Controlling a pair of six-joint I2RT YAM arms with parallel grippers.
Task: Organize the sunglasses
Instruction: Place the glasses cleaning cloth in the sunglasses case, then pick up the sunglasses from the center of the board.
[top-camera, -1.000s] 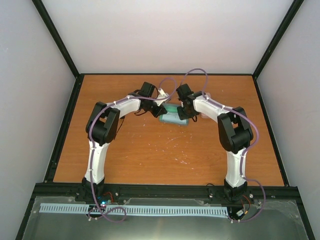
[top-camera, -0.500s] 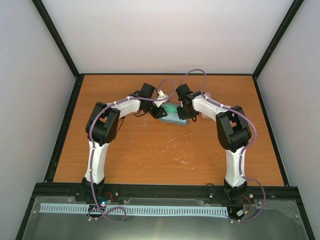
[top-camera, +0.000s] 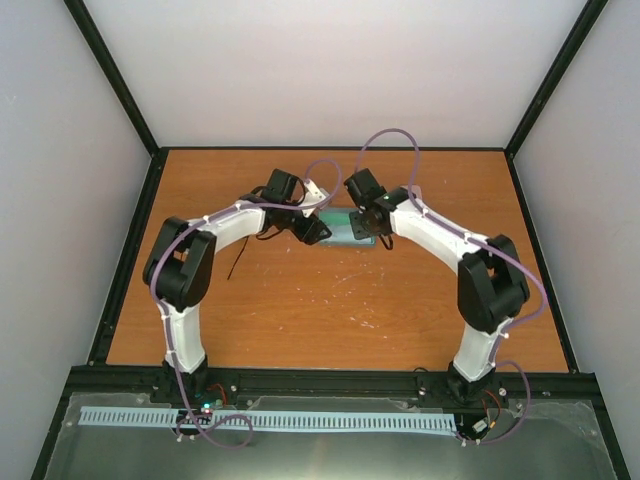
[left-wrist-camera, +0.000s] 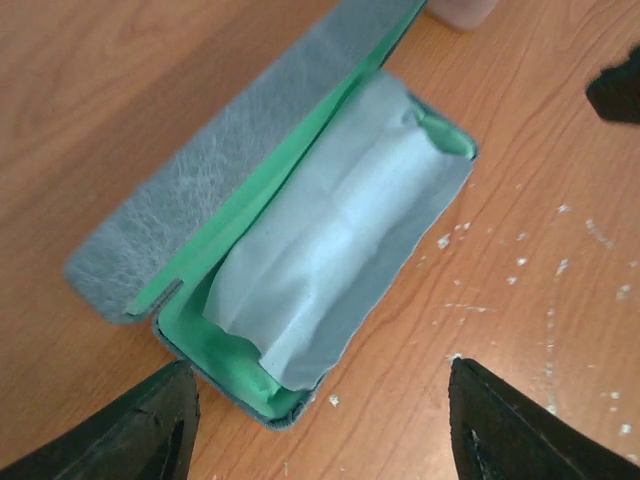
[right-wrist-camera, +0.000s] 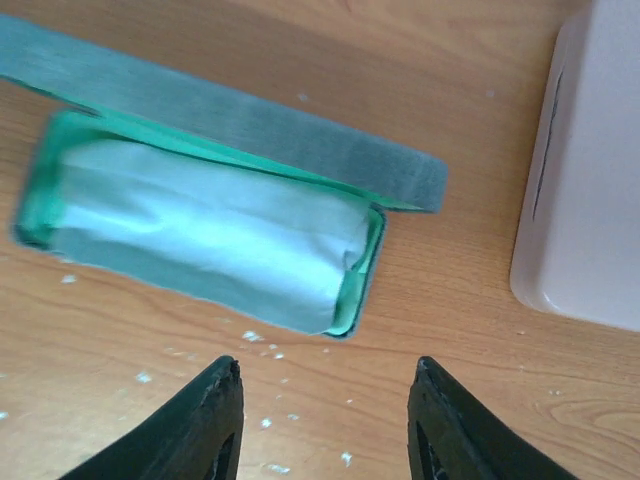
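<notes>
I see no sunglasses; whether a pair lies under the light-blue cloth (left-wrist-camera: 340, 240) filling the open blue-grey case (left-wrist-camera: 225, 175), I cannot tell. My left tool (left-wrist-camera: 320, 368) hangs over the case's end, released and empty. My right tool (right-wrist-camera: 326, 364) is released too, over the counter (right-wrist-camera: 480, 400) beside it. A pink case (right-wrist-camera: 590, 180) lies near.

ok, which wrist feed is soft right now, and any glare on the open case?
Right wrist: smeared, the open case and the pink case have soft edges, and the pink one looks washed out. Left wrist: sharper, the cloth shows crisp creases and no hard glare. Top external: even light and faint shadows, but the arms hide most of the open case.
</notes>
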